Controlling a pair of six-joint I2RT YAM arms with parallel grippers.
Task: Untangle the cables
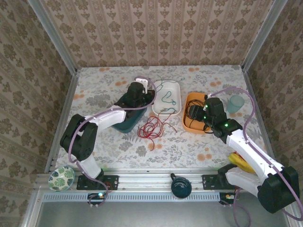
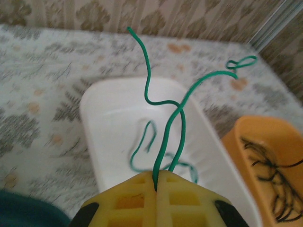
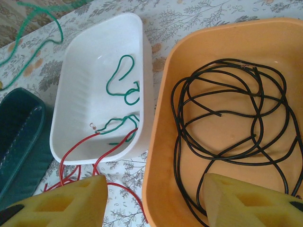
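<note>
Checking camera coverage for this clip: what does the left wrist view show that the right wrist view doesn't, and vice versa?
Left wrist: the left jaws shut on the green cable, its strands rising above the white tray. Right wrist: the right jaws open, and a red cable draped over the white tray's near rim. Both: green cable lying in the white tray, black cable coiled in the orange tray.

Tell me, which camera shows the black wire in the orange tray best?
The right wrist view: the black cable lies in open loops across the orange tray, close up. The left wrist view catches part at its edge; the top view shows it small.
</note>
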